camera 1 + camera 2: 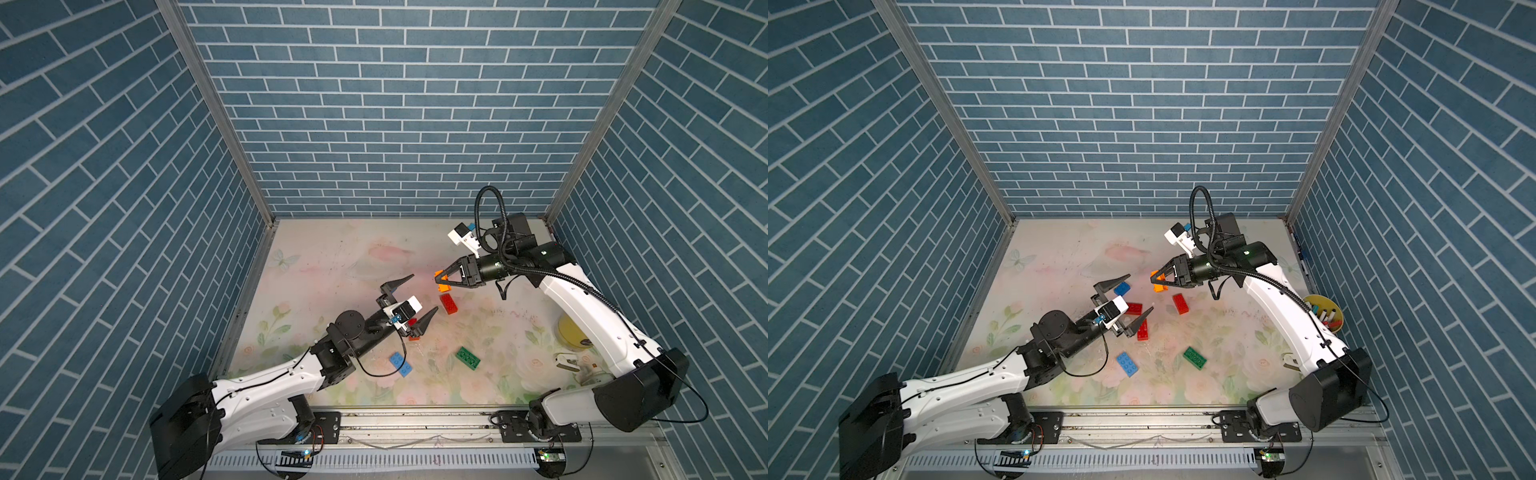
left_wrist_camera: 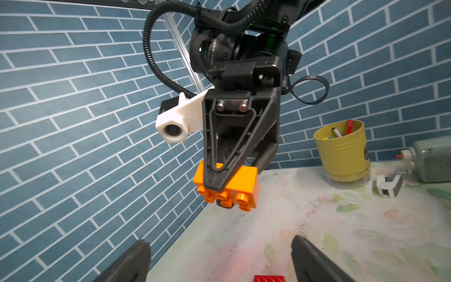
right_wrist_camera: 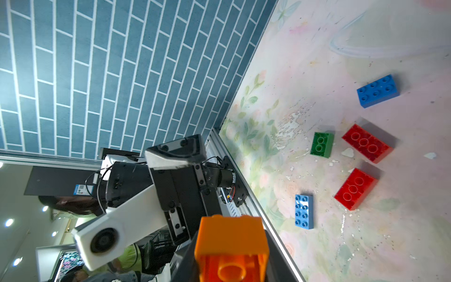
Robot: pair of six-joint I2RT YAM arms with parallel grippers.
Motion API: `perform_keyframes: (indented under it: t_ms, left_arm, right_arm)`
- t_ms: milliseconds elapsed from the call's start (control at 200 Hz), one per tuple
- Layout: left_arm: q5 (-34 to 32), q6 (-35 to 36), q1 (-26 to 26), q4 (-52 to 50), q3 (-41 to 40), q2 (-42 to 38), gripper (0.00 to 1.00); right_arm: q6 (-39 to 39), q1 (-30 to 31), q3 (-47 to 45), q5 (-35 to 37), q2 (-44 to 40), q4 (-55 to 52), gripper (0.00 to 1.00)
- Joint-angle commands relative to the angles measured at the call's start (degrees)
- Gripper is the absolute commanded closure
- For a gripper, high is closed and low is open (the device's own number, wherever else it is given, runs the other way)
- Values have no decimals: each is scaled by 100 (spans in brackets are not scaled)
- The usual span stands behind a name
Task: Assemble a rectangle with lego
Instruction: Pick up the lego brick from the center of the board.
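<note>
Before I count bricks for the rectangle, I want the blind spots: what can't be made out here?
- Blue brick: partly hidden behind a left gripper finger in a top view.
- Orange brick: the shut right gripper covers its middle in the left wrist view; the right wrist view's edge cuts it.
- Red brick: cut by the left wrist view's edge.
- Yellow cup: markers partly hidden by its side in the left wrist view.
</note>
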Motion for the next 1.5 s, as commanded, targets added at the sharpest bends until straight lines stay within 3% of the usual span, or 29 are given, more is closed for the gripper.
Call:
perform_keyframes:
  t_ms: [0, 285, 580, 1065, 1180, 1335, 1495]
  left_arm:
    - [343, 151, -24, 266, 279, 79, 6]
    - [416, 94, -18, 545, 383, 336, 10]
    - [476, -22, -20, 665, 481, 525, 22]
    - [408, -29, -4, 374, 454, 392, 68]
    - [335, 10, -1, 252, 464, 359, 81]
    - [128, 37, -4, -67, 464, 269, 82]
    - [42, 27, -1, -671, 459, 116, 82]
  right_arm:
    - [-18, 100, -13, -412, -44, 56, 80]
    - [-126, 412, -65, -595, 64, 8, 80]
    - [-288, 589, -30, -670, 72, -126, 80]
    - [-362, 606, 32, -517, 250, -260, 79]
    - [-377, 602, 83, -269, 274, -323, 74]
    - [-476, 493, 230, 406, 225, -594, 54]
    - [-348, 21, 128, 1020, -70, -612, 46]
